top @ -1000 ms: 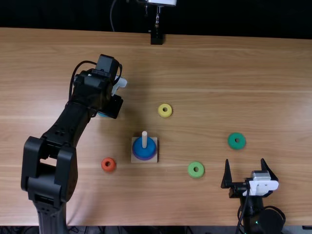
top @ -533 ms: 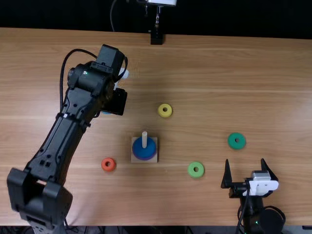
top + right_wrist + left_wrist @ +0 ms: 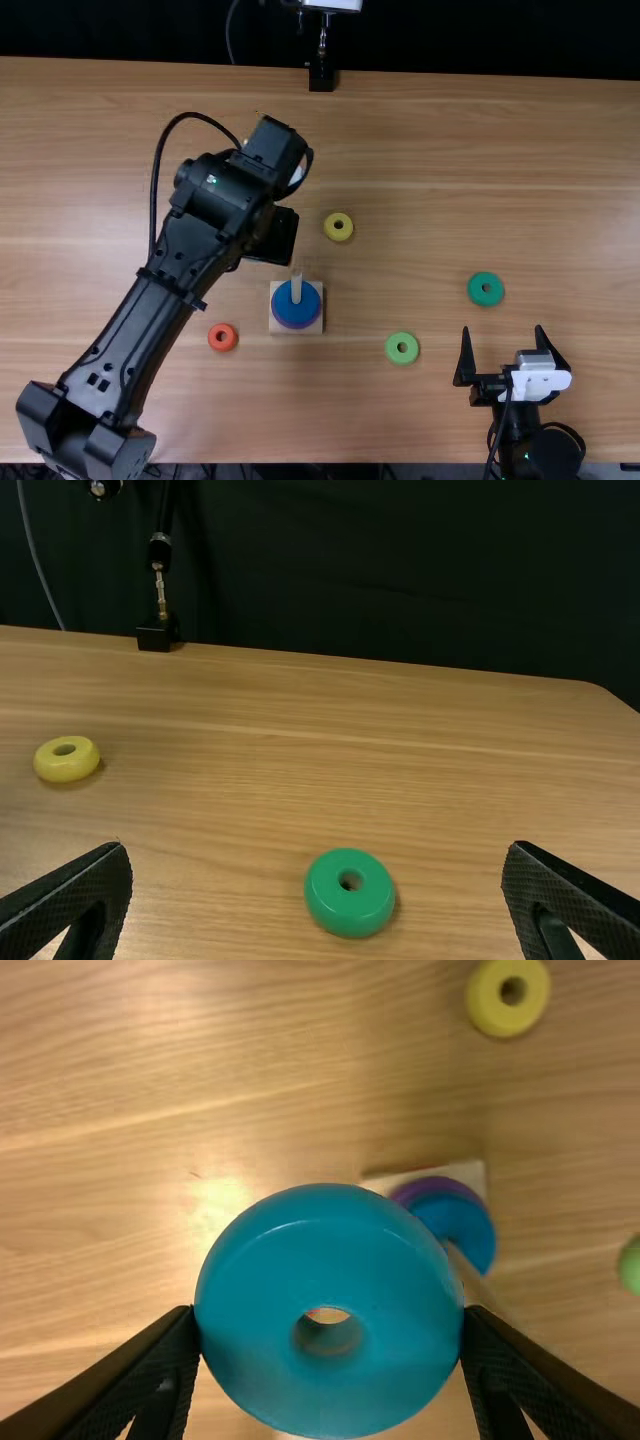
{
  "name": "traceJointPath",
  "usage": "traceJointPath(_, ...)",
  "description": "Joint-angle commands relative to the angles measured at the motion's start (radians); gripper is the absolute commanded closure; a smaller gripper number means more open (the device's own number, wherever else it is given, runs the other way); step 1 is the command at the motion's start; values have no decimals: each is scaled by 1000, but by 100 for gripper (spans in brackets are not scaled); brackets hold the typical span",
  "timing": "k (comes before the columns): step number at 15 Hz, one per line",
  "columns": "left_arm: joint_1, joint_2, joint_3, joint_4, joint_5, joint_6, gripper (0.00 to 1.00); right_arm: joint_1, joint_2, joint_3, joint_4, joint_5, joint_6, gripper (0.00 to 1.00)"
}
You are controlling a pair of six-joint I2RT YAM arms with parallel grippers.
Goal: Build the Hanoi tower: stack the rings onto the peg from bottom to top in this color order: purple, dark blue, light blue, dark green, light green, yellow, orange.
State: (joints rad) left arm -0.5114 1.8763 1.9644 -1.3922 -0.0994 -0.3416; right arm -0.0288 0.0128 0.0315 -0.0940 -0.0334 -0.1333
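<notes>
Left arm outstretched, fingers clamped; right fingers spread wide.

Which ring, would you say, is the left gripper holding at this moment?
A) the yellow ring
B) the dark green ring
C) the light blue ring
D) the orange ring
C: in the left wrist view, the light blue ring sits clamped between the two fingers of the left gripper.
</notes>
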Motion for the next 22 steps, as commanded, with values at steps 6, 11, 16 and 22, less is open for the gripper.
traceJointPath(6,-119,-55,45,-1,0,-120,100,-2,-13,-16,-14,11,-1,0)
traceJointPath(11,-159,-55,44,-1,-2,-154,100,-3,-13,-16,-14,13,-1,0)
traceJointPath(16,-161,-55,39,-5,-2,-154,100,-2,-13,-16,-14,13,-1,0)
traceJointPath(22,-176,-55,36,-44,0,-157,100,-2,-13,-16,-14,11,-1,0)
